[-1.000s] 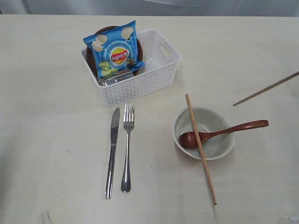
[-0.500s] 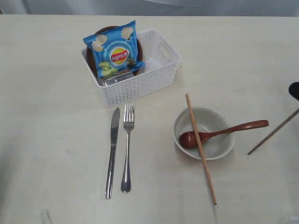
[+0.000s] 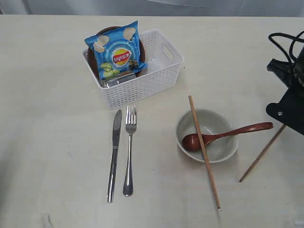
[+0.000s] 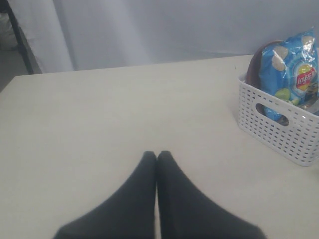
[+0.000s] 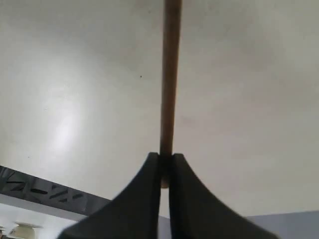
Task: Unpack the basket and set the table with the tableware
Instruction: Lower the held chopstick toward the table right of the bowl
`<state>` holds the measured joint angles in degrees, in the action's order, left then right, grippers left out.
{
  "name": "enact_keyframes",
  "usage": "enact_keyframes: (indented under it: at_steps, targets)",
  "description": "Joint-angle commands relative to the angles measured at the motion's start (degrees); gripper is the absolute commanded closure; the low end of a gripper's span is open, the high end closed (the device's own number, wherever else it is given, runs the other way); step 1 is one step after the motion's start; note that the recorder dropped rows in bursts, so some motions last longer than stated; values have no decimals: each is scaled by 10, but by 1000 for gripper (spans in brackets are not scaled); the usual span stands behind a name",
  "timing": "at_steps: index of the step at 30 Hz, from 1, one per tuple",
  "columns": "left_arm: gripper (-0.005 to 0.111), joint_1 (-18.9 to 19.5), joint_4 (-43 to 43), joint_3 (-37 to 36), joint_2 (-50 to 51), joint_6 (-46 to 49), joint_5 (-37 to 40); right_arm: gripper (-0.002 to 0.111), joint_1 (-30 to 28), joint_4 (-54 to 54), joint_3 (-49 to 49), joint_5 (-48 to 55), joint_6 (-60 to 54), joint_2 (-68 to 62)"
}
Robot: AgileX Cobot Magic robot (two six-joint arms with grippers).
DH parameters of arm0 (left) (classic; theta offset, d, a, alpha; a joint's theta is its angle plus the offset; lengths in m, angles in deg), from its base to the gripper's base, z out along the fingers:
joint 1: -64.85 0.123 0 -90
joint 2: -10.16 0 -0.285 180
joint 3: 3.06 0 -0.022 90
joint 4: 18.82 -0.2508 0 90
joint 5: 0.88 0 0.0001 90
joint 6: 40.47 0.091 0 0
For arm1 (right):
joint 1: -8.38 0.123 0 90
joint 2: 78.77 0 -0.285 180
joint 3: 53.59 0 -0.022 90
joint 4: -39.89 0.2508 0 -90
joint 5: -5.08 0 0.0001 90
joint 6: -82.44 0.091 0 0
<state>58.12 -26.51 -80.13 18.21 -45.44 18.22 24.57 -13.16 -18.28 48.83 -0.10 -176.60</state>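
Looks like a lab test booth: bare pale worktop (image 4: 99, 109), plain grey curtain (image 4: 149, 30) behind, dark frame (image 4: 21, 35).

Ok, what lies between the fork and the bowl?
Nothing. In the exterior view, the stretch of table between the fork and the bowl is bare.

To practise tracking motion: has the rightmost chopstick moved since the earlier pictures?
Yes. The tip of the chopstick moved down the view, from level with the upper rim of the bowl to below its lower rim.
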Motion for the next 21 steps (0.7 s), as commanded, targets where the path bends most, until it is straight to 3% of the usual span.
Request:
enact_keyframes:
  at_steps: [1,6,13,21]
  targets:
    - [107,2,0,-1,-3,1,-4,109,1,1,0,-8,-26,-28]
    - [107,2,0,-1,-3,1,-4,109,1,24,0,-69,-9,-57]
    - [107,2,0,-1,-3,1,-4,109,0,3,0,-66,-3,-113]
    - [107,2,0,-1,-3,1,-4,109,0,-105,0,-76,170,-142]
